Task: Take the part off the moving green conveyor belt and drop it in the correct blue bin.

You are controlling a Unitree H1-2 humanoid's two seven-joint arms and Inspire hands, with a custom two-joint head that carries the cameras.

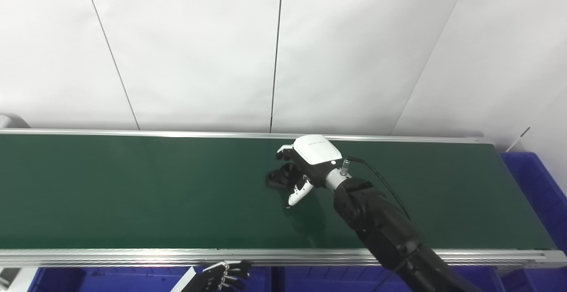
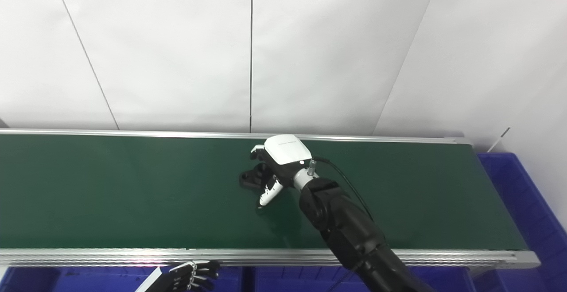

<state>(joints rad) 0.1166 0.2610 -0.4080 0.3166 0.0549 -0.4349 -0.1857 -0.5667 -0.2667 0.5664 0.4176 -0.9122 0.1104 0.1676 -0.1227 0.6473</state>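
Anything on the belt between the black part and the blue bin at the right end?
Only the right hand and its forearm beside the black part. Beyond them the green belt runs bare to the blue bin, in both eye views.

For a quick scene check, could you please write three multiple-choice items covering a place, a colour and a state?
1. Where is the black part?
A. on the conveyor belt
B. in a blue bin
C. on the floor

2. What colour is the belt?
A. grey
B. green
C. red

3. What is the right robot hand doing?
A. resting below the belt
B. lifting the part high
C. reaching onto the part

Answers: 1 A, the part lies mid-belt; 2 B, the surface is dark green; 3 C, its fingers are at the part, while the left robot hand waits below the belt's near rail.
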